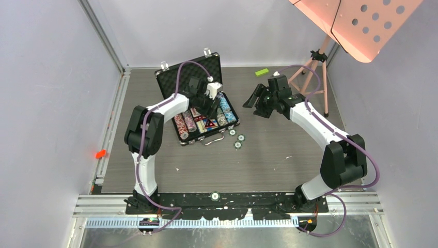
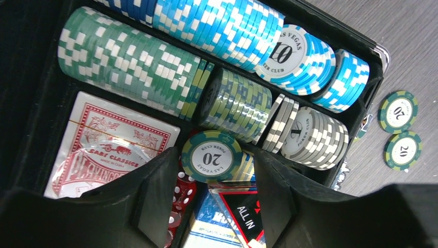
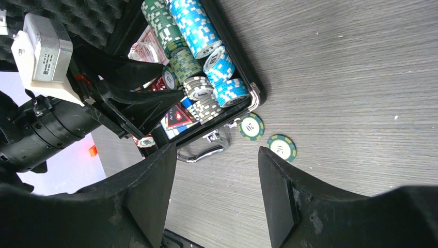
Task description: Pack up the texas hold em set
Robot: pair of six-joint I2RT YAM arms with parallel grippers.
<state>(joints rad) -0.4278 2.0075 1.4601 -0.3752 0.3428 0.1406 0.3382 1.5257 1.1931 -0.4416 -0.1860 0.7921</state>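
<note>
A black briefcase is lying with its lid raised on the table, the left gripper is hanging inside it with jaws spread either side of a green chip, and the right gripper is hovering nearby, jaws apart, to one side of three loose chips.

You have the black briefcase open on the tabletop, foam lid up. It holds rows of striped chips, a red-backed deck and red dice. Three green chips lie loose beside its handle.
</note>
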